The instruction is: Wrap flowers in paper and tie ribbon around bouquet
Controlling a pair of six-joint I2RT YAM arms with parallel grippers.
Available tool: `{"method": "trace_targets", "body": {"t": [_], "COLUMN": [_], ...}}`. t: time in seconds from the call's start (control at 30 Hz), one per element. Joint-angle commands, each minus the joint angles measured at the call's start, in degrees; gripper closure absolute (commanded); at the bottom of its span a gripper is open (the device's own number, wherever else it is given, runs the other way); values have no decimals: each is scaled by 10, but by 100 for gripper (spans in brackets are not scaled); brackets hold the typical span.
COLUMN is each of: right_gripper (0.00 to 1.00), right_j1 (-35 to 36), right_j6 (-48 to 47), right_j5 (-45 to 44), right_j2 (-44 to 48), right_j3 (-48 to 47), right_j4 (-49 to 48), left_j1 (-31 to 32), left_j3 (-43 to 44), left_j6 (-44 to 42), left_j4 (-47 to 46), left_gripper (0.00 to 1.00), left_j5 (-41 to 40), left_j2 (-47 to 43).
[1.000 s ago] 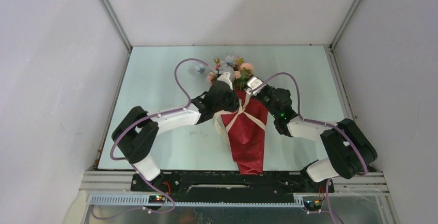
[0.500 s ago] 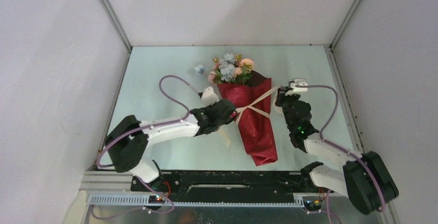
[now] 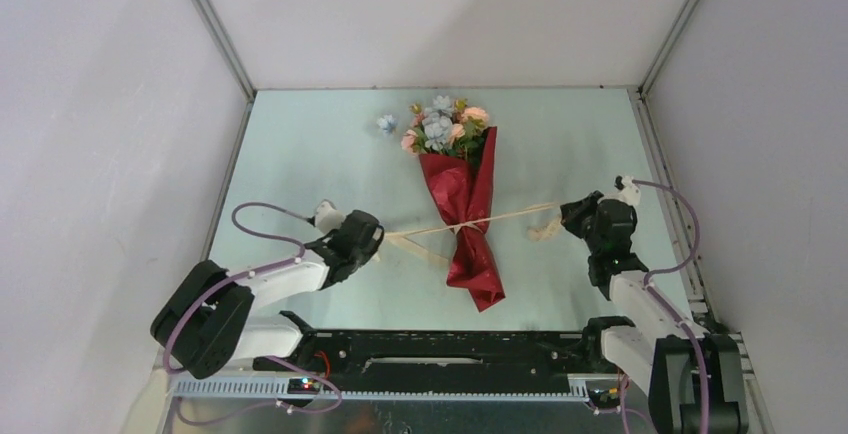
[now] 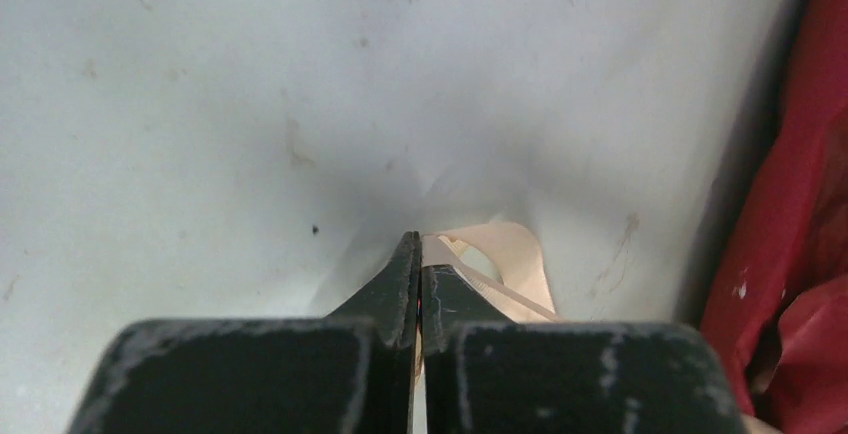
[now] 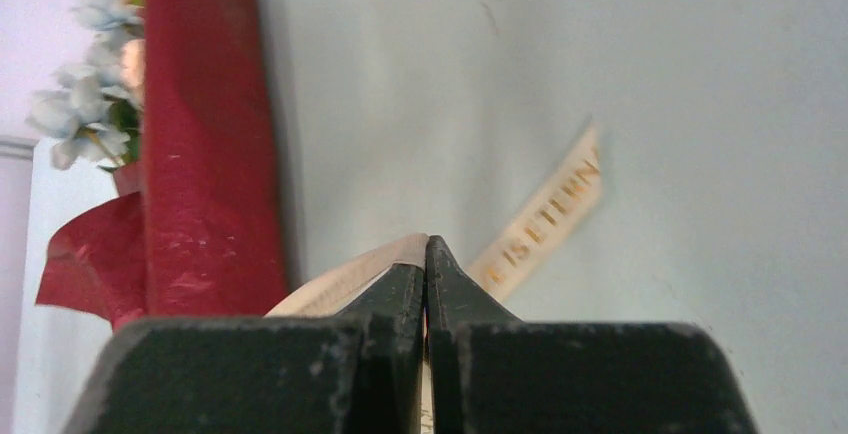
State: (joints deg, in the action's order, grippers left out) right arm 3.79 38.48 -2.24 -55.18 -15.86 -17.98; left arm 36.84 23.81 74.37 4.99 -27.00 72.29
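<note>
The paper [image 5: 205, 154] is crinkled, slightly glossy, scuffed. The ribbon [image 5: 545, 219] is matt cream cloth. The worktop [image 4: 200, 104] is smooth, pale, faintly stained. The left gripper [image 4: 418, 254] and right gripper [image 5: 427, 254] are scuffed matt black.

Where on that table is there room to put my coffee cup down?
Bare table left of the loose blue flower, and right of the flowers up to the wall. Crowded mid-table: the ribbon runs taut from left gripper to right gripper across the paper.
</note>
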Motion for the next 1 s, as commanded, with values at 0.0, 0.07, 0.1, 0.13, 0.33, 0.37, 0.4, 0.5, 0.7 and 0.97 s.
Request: {"method": "trace_targets", "body": {"t": [0.0, 0.07, 0.1, 0.13, 0.33, 0.37, 0.4, 0.5, 0.7, 0.97], "right_gripper": [100, 100, 100, 100, 100, 100, 100, 100, 100, 100], "right_j1": [-76, -98, -108, -112, -176, -177, -176, -174, -138, -87], "right_j6": [84, 93, 95, 99, 118, 116, 113, 103, 67, 20], "right_j5": [46, 68, 73, 75, 117, 115, 109, 96, 59, 28], "right_j2": [-30, -48, -54, -66, -93, -93, -92, -85, -55, -25], "right_j3": [13, 18, 20, 21, 37, 36, 37, 38, 20, -7], "right_j4": [4, -7, -8, -14, -47, -44, -44, -38, -2, 77], "left_j1": [-59, -72, -79, -94, -142, -143, -144, -145, -144, -122], "left_j3": [-12, -10, -10, -13, -26, -27, -23, -11, -5, 16], "left_j6": [3, 1, -3, -7, -25, -26, -26, -43, -82, -152], "left_j4": [6, 22, 24, 24, 15, 15, 24, 38, 8, 11], "left_gripper": [100, 100, 100, 100, 100, 100, 100, 100, 100, 100], "left_j5": [13, 7, 9, 11, 36, 35, 30, 27, 52, 73], "left_j2": [-14, -34, -38, -42, -54, -54, -52, -50, -53, -77]}}
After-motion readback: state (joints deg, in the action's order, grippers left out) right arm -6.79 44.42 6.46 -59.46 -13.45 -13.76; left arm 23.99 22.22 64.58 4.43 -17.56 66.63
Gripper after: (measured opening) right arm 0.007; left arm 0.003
